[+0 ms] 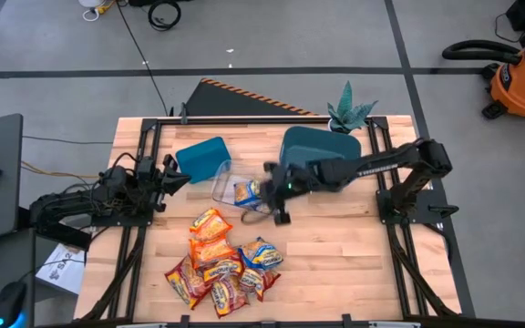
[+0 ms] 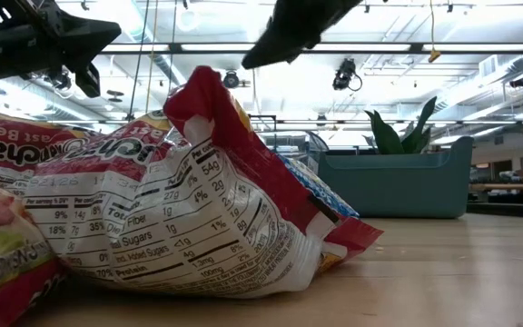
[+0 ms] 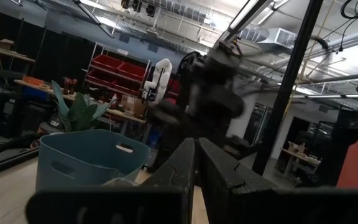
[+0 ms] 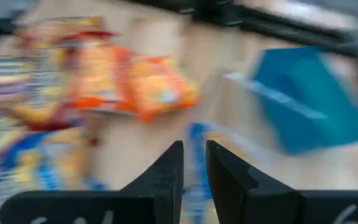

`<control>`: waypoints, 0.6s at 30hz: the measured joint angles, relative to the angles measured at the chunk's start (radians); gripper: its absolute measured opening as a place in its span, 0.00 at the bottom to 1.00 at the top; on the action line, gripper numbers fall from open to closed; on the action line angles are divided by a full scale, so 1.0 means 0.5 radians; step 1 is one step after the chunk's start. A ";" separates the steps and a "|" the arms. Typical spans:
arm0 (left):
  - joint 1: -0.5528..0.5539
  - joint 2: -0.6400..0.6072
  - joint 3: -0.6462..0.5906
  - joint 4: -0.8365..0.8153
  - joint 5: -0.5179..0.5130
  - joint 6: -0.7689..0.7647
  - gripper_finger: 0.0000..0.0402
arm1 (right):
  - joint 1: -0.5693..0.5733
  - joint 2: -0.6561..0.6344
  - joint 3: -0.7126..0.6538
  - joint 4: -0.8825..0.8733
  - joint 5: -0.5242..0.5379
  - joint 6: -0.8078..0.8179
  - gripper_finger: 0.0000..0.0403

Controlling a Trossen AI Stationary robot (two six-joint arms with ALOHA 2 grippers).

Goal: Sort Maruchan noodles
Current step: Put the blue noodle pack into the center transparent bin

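From my remote seat I see the right gripper [image 1: 279, 211] hanging by the clear tray [image 1: 219, 180], jaws slightly parted and empty, one blue-and-yellow packet [image 1: 246, 192] in that tray, the noodle pile [image 1: 221, 264] on the near counter [image 1: 354, 264], and the left gripper [image 1: 173, 176] clenched, empty, at the left.

Noodle packets [image 1: 221, 264] heaped at lower centre of the worktop [image 1: 354, 260], clear tray [image 1: 231, 187] above them holding what seems one packet [image 1: 245, 192], small bin [image 1: 200, 158] upper left of tray, larger bin [image 1: 322, 146] upper right, plant [image 1: 349, 114] behind it.
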 joint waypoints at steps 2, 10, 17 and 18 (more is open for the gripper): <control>0.000 0.000 0.000 0.000 0.000 -0.001 0.06 | 0.097 0.046 -0.001 -0.002 -0.057 0.062 0.19; 0.001 0.000 0.000 -0.001 0.000 -0.001 0.06 | 0.387 0.247 -0.002 0.218 -0.137 0.301 0.20; 0.001 0.000 0.000 -0.002 0.000 -0.001 0.06 | 0.452 0.506 0.111 0.306 -0.159 0.453 0.30; 0.001 -0.001 0.000 0.000 0.000 -0.001 0.06 | 0.451 0.551 0.174 0.255 -0.160 0.445 0.31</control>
